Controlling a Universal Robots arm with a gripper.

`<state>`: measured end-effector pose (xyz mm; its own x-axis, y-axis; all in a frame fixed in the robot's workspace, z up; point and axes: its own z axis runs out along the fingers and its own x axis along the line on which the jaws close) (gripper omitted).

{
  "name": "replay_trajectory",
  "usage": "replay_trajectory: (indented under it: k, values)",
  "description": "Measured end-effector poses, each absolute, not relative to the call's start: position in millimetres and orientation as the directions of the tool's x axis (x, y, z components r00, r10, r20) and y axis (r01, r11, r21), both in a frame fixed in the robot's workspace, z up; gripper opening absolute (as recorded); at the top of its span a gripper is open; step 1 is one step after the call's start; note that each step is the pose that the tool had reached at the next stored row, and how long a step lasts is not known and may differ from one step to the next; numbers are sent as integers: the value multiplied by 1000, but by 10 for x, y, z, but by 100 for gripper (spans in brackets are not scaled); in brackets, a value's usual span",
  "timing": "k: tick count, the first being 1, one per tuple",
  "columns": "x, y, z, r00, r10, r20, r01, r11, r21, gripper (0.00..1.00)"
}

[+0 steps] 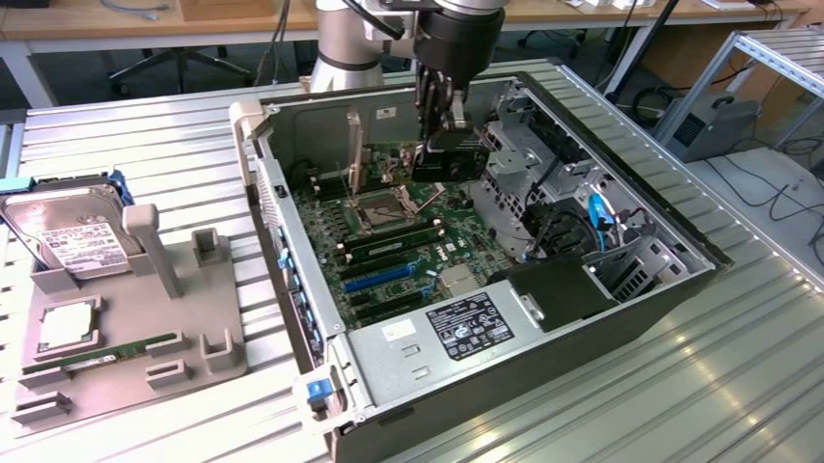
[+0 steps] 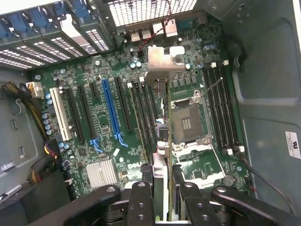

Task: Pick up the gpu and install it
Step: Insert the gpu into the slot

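- The gripper (image 1: 442, 130) (image 2: 162, 194) reaches down into the open case, its black fingers (image 2: 141, 200) clamped on the thin black gpu card (image 1: 449, 162) (image 2: 161, 87).
- The gpu hangs on edge above the green motherboard (image 1: 386, 246) (image 2: 108, 127), clear of it. Its silver metal bracket (image 2: 162, 61) points towards the vented rear wall.
- In the wrist view the card lines up between the black expansion slots (image 2: 141, 117) and the square CPU socket (image 2: 187, 123), with the long blue slot (image 2: 109, 110) further aside.
- The grey metal computer case (image 1: 618, 289) lies on its side on the ribbed metal tabletop (image 1: 721, 386).
- On the exterior view's left, a grey holder tray (image 1: 129, 338) carries a silver hard drive with a white label (image 1: 71, 236).
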<state>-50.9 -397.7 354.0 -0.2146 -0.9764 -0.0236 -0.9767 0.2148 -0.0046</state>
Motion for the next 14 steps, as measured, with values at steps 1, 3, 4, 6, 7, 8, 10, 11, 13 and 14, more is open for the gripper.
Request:
replay_trajectory:
  k: [1,3,4,6,7,8,10,11,13,14]
  values:
    - [-509,-3977,3540,-210,-977,-24,-978,210,-5,27]
    - [-509,-3977,3540,-201,-979,-24,-980,201,-5,27]
    - [-509,-3977,3540,-196,-980,-23,-981,196,-5,27]
    - [-509,-3976,3540,-186,-982,-23,-983,186,-5,27]
    - [-509,-3976,3540,-181,-983,-24,-983,181,-5,27]
    - [-509,-3976,3540,-175,-984,-23,-985,175,-5,27]
    - [-509,-3976,3540,-164,-986,-23,-986,164,-5,27]
    - [-509,-3976,3540,-159,-987,-23,-987,159,-5,27]
    - [-509,-3977,3540,-148,-989,-23,-989,148,-5,27]
    - [-509,-3977,3540,-141,-990,-23,-990,141,-5,27]
